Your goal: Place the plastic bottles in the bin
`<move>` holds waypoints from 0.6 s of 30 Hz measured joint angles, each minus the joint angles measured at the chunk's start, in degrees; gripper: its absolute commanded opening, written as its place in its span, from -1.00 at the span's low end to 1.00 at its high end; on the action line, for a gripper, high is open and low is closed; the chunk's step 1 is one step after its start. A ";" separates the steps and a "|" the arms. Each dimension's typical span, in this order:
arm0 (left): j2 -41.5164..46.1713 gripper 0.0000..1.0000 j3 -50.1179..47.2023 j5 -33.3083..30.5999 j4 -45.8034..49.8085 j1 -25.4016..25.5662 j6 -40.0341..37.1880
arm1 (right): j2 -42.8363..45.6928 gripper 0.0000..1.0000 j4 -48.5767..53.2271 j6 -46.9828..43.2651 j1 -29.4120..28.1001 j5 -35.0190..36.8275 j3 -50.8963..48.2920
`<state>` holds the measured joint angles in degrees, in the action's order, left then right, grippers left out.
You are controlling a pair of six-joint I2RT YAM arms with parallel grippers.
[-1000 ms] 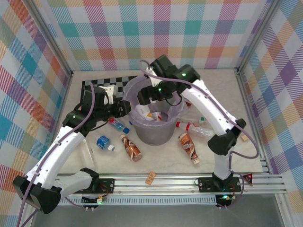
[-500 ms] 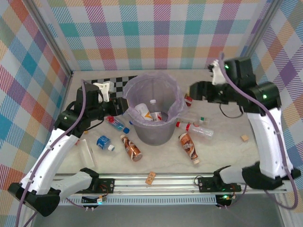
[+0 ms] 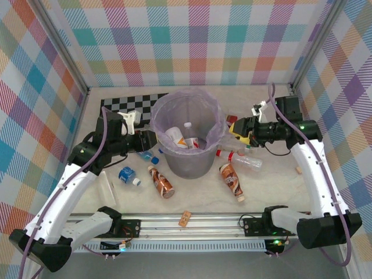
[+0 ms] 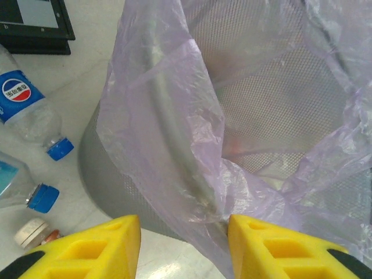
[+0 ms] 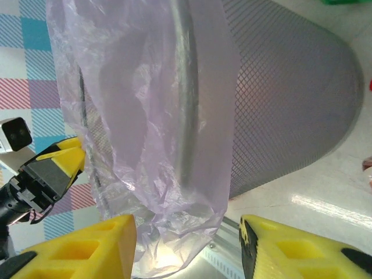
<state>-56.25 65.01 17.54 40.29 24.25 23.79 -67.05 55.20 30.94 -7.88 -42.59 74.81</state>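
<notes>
Left wrist view: the left claw [image 4: 183, 228] is partly open and holds nothing. The bin [image 4: 273, 110] stands directly in front of it, with two blue-capped bottles [image 4: 28, 104] to its left. The right claw [image 5: 186, 228] is also open and empty, facing the bin.

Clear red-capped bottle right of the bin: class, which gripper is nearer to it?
Right. The right gripper sits just beyond the bottle, on the bin's right; the left gripper is across the bin, on its left.
</notes>
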 measured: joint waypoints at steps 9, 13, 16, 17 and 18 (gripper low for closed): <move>-0.37 -0.16 -0.74 0.46 -1.99 0.00 1.07 | 0.02 -0.15 -6.64 2.71 0.07 -5.66 -8.28; -0.44 -0.17 -0.83 0.48 -2.45 0.00 1.09 | 0.02 -0.35 -9.49 4.00 0.07 -7.08 -10.71; -0.44 -0.18 -1.07 0.44 -2.80 0.00 1.11 | 0.02 -0.49 -11.93 5.05 0.07 -7.96 -11.78; -0.44 -0.18 -1.14 0.44 -2.91 0.00 1.11 | 0.02 -0.54 -12.87 5.38 0.07 -8.28 -12.13; -0.44 -0.18 -1.14 0.46 -2.93 0.00 1.11 | 0.02 -0.59 -13.35 5.73 0.07 -8.52 -12.33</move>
<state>-56.69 63.88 18.00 37.36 24.25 24.91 -67.02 41.85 36.67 -7.81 -51.11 62.48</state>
